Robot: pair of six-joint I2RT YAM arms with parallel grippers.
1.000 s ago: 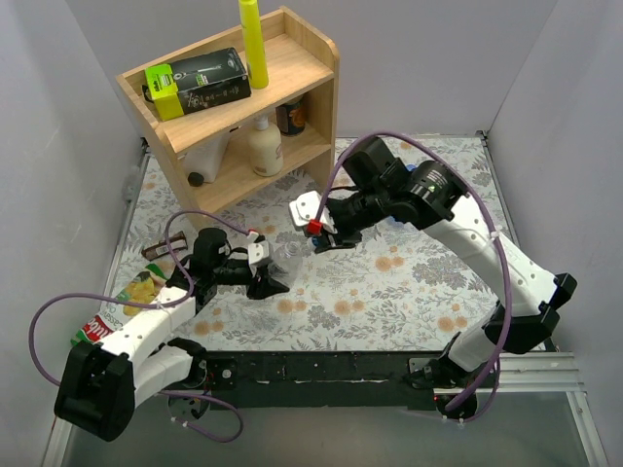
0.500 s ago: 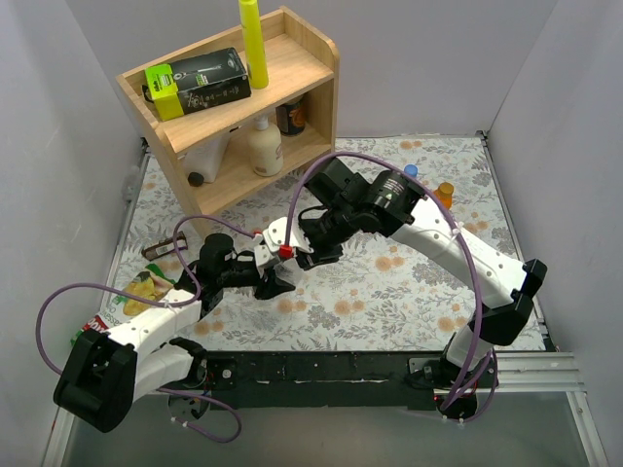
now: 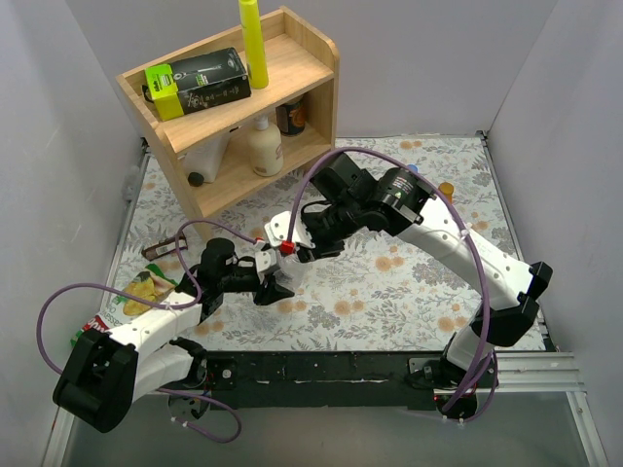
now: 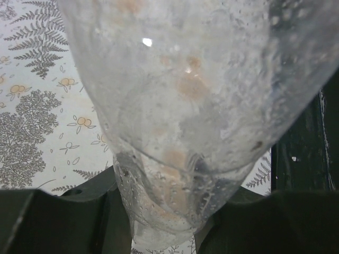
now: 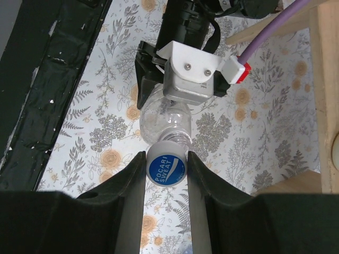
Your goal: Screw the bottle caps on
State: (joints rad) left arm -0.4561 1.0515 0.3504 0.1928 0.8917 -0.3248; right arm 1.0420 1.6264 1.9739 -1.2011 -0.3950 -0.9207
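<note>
Your left fingers point(image 4: 53, 222) are clamped low on the clear bottle point(image 4: 185, 106), held over the near-left part of the table point(image 3: 409, 282). Your right fingers point(image 5: 130, 190) pinch the Pocari Sweat cap point(image 5: 166, 169) by its edge, right at the neck. The bottle looks empty, so light and thin-walled. It'll likely dent or spin under hard torque, so grip nearer the stiffer shoulder.
</note>
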